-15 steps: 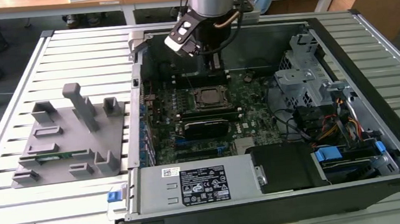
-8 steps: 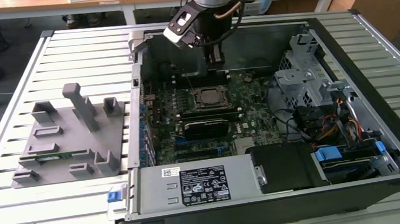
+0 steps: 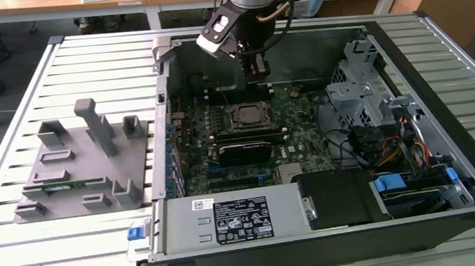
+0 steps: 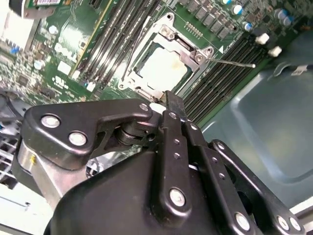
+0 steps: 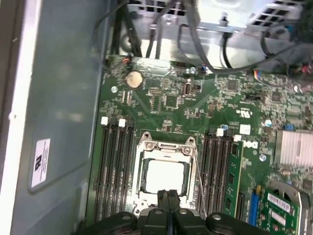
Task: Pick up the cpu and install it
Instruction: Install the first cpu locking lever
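Above the open case [image 3: 332, 228], the gripper [image 5: 168, 200] hangs with fingers pressed together, holding nothing. Cpu [image 5: 167, 176] lies seated in the socket [image 5: 166, 147] on the motherboard [image 3: 296, 112], just beneath the fingertips.

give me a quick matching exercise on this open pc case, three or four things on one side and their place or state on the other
Things:
1. silvery square cpu
2. black gripper
3. grey plastic holder stand
4. round silver coin battery

Place or state:
A. on the slatted table, outside the case
B. seated in the metal-framed socket
C. jaws shut, at the socket's edge
D. on the green board near the case wall

Pairs: 1-B, 2-C, 3-A, 4-D
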`<state>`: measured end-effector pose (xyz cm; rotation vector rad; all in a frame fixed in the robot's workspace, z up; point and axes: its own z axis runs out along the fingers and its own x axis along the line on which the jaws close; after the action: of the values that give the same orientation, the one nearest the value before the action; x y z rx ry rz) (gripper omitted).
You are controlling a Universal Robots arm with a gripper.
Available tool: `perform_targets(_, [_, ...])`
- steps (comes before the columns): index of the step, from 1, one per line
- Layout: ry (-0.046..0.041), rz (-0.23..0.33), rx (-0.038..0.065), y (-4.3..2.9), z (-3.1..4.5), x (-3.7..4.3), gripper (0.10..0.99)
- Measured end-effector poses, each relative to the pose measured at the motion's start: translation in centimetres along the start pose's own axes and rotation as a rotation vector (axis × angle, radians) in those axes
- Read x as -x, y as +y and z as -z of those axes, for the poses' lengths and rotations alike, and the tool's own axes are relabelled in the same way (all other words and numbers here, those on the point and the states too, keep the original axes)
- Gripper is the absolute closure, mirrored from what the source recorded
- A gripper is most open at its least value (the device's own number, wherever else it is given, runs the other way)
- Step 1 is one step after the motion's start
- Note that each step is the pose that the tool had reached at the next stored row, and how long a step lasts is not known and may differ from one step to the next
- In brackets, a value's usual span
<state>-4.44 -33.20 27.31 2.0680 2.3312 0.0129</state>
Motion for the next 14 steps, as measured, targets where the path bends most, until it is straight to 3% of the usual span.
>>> perform_targets(4, [0.0017, 0.072, 0.001, 0.00, -0.01, 0.00, 0.980])
perform_targets(6, [0.0039, 0.167, 0.002, 0.00, -0.03, 0.00, 0.980])
perform_targets(14, [0.0063, 0.272, 0.004, 0.00, -0.04, 0.00, 0.980])
